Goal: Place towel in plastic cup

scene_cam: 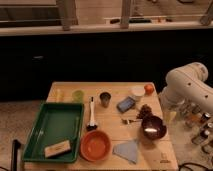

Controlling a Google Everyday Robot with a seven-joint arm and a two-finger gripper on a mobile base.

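Observation:
A grey-blue towel (127,150) lies flat near the table's front edge, between an orange bowl (95,145) and a dark purple bowl (153,127). A pale green translucent plastic cup (77,95) stands upright at the back left of the table. My white arm (187,86) reaches in from the right. The gripper (170,114) hangs at the table's right edge, well away from both the towel and the cup.
A green tray (42,131) at the front left holds a wooden block (57,148). A brush (91,115), a dark metal cup (105,99), a blue object (126,104), a white cup (137,91), an orange (149,89) and a bunch of dark grapes stand around the middle and back right.

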